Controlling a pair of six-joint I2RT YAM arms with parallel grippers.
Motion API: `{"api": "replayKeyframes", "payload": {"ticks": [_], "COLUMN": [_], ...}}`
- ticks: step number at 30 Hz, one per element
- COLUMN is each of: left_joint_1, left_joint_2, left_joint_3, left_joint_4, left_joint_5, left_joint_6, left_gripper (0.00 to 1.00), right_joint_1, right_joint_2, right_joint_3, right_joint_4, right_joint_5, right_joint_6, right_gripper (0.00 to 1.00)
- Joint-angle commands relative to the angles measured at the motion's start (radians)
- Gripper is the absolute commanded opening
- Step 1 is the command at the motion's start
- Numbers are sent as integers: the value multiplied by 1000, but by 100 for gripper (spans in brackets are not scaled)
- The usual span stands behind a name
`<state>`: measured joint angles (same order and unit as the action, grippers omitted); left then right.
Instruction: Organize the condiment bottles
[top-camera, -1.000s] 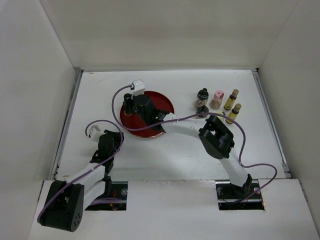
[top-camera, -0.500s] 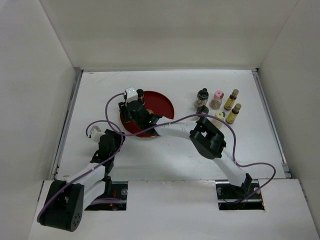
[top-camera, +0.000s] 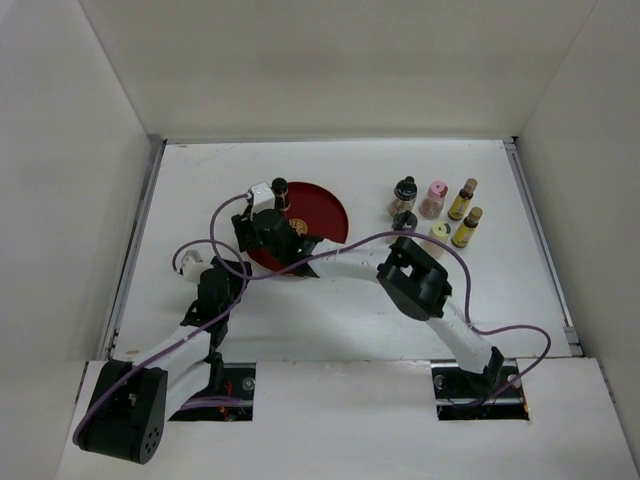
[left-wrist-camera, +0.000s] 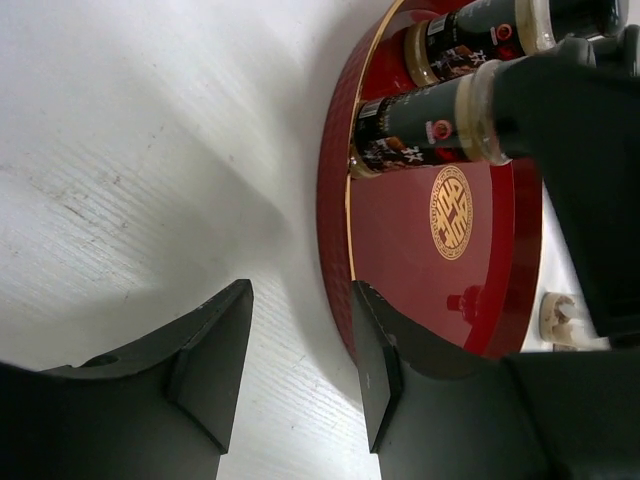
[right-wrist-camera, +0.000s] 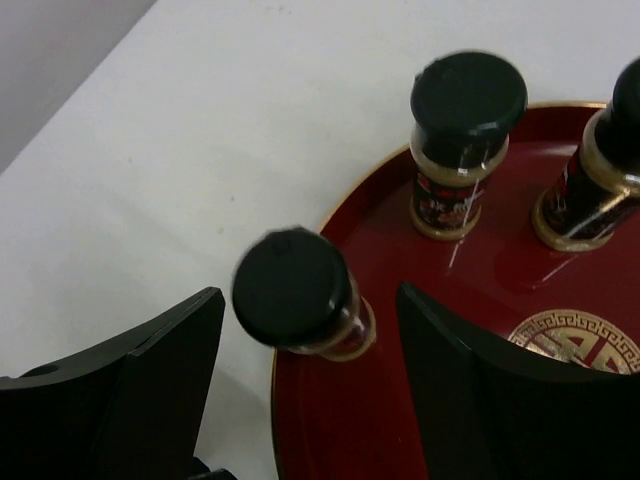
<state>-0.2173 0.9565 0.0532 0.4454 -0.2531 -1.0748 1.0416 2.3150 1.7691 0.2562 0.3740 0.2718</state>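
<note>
The red round tray (top-camera: 325, 215) lies left of the table's middle. My right gripper (top-camera: 258, 238) hangs over its left rim. In the right wrist view it (right-wrist-camera: 310, 345) is open, jaws on either side of a dark-capped jar (right-wrist-camera: 292, 285) standing at the rim, not touching it. Two more dark-capped jars (right-wrist-camera: 465, 140) (right-wrist-camera: 595, 170) stand farther in on the tray (right-wrist-camera: 470, 270). One dark-capped bottle (top-camera: 280, 190) shows at the tray's back. My left gripper (left-wrist-camera: 298, 375) is open and empty on the table beside the tray's rim (left-wrist-camera: 340, 230).
Several bottles stand in a group at the back right: dark-capped (top-camera: 404, 190), pink-capped (top-camera: 434, 198), two yellow (top-camera: 462, 198) (top-camera: 468, 226), cream-white (top-camera: 439, 234) and another dark-capped (top-camera: 404, 222). White walls enclose the table on three sides.
My right gripper has come down and a little toward the front at the tray's left rim, uncovering the tray's centre and the bottle at its back. The left arm has not moved.
</note>
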Motion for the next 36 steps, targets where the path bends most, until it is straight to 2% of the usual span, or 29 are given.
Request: {"api": "replayKeyframes", "payload": {"ticks": [1, 5, 11, 13, 16, 18, 19, 21, 26, 28, 32, 36], "left_joint_1": [-6, -9, -21, -26, -43, -50, -52, -53, -64, -64, -67, -70], "left_joint_2": [-2, -9, -10, -22, -9, 4, 8, 11, 51, 56, 68, 65], "left_joint_3": [-15, -15, -15, -15, -9, -7, -7, -4, 4, 4, 13, 14], "left_joint_4": [59, 61, 76, 78, 87, 96, 102, 111, 141, 150, 153, 153], "left_joint_5": [-6, -2, 2, 6, -2, -2, 3, 6, 3, 5, -9, -9], "left_joint_6": [-5, -4, 3, 4, 13, 15, 15, 15, 26, 26, 38, 39], "left_gripper": [42, 43, 43, 44, 44, 45, 45, 45, 45, 45, 46, 46], "right_joint_1": [11, 11, -22, -59, -131, -180, -211, -261, -338, -343, -354, -367], "right_joint_2": [-104, -251, -518, -597, -718, -779, -810, -856, -904, -914, -916, -919], "right_joint_3": [-42, -126, -400, -501, -661, -732, -767, -819, -911, -938, -951, -964], "right_joint_4": [66, 89, 184, 181, 140, 86, 51, -10, -83, -81, -80, -78], "right_joint_5": [22, 29, 72, 101, 179, 226, 242, 256, 341, 373, 413, 417], "right_joint_6": [20, 41, 46, 61, 87, 116, 141, 167, 175, 165, 132, 129], "right_gripper": [77, 77, 76, 66, 38, 30, 29, 32, 54, 59, 60, 56]}}
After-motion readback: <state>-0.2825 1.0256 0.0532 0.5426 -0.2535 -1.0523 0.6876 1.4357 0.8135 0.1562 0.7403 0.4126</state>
